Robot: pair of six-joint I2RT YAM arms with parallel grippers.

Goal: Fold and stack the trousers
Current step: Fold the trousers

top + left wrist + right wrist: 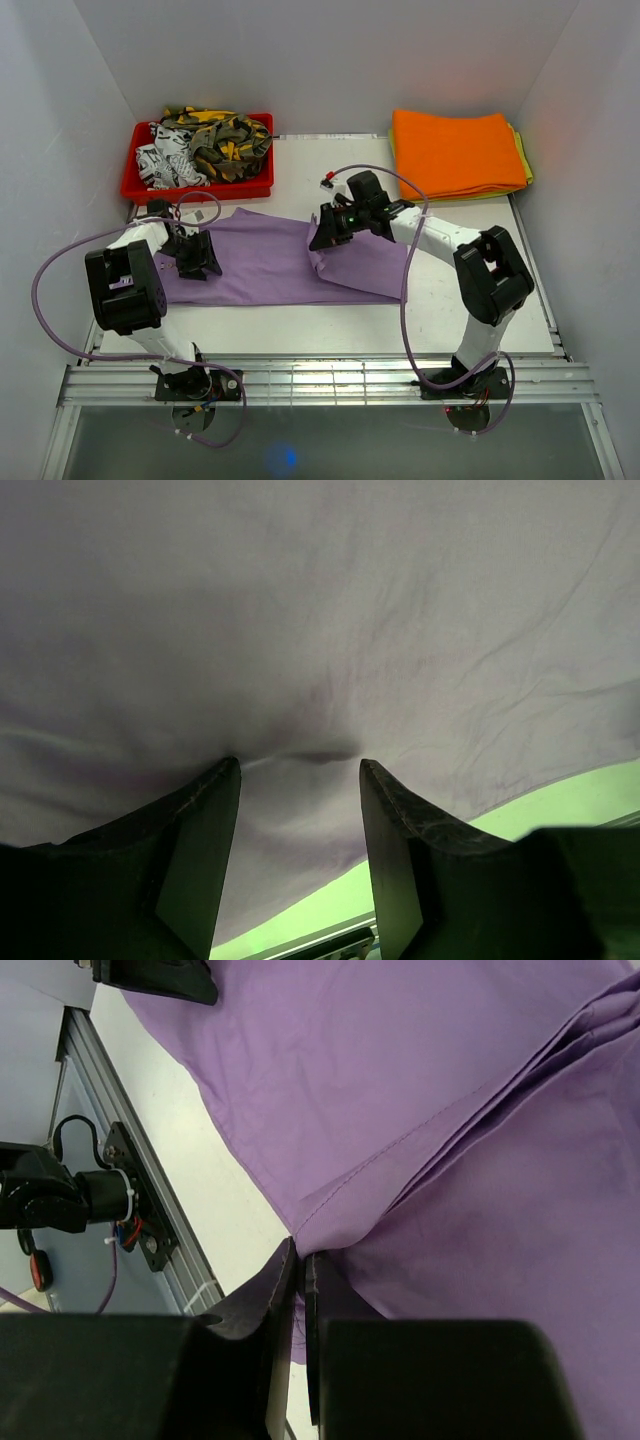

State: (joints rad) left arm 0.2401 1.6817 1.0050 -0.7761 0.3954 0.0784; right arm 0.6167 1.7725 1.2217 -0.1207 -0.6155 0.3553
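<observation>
Pinching layered edge of trousers (pixel 262 268) tight in right gripper (pixel 300 1255), near middle of table (pixel 450 310). Holding right part doubled over toward left, likely for first fold. Pressing down on left end with left gripper (pixel 297 765), jaws part open, gripping nothing; likely pinning cloth against sliding. Spread flat across table, left to right, between both arms. Plain lilac, thin, soft, few small creases. Bunched in layers at right, by pinch. Not yet folded through, not yet stacked.
</observation>
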